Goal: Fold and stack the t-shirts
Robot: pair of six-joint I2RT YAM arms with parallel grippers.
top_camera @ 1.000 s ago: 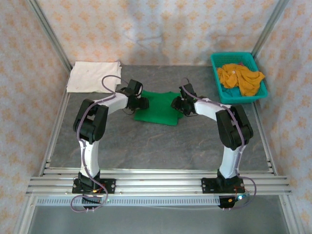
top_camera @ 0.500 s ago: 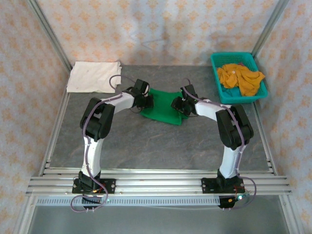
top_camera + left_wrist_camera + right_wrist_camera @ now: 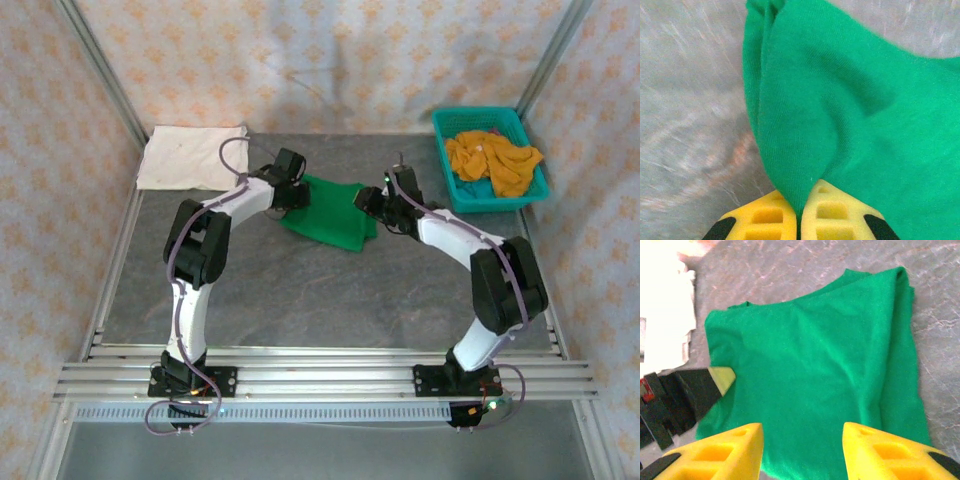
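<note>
On the grey table (image 3: 300, 300), at mid-back between the arms, the green t-shirt (image 3: 335, 218) lies folded. It looks like light, limp cloth that would sag and slip unless taken at a doubled edge. The left gripper (image 3: 801, 202) pinches such a fold at the shirt's left edge, and the right gripper (image 3: 801, 429) hovers half open above its right side.

The green t-shirt (image 3: 330, 212) lies folded on the desk (image 3: 300, 290); the cream-white t-shirt (image 3: 190, 156) lies flat at the far left; mustard-orange t-shirts (image 3: 492, 160) are heaped in the basket (image 3: 476, 113).
</note>
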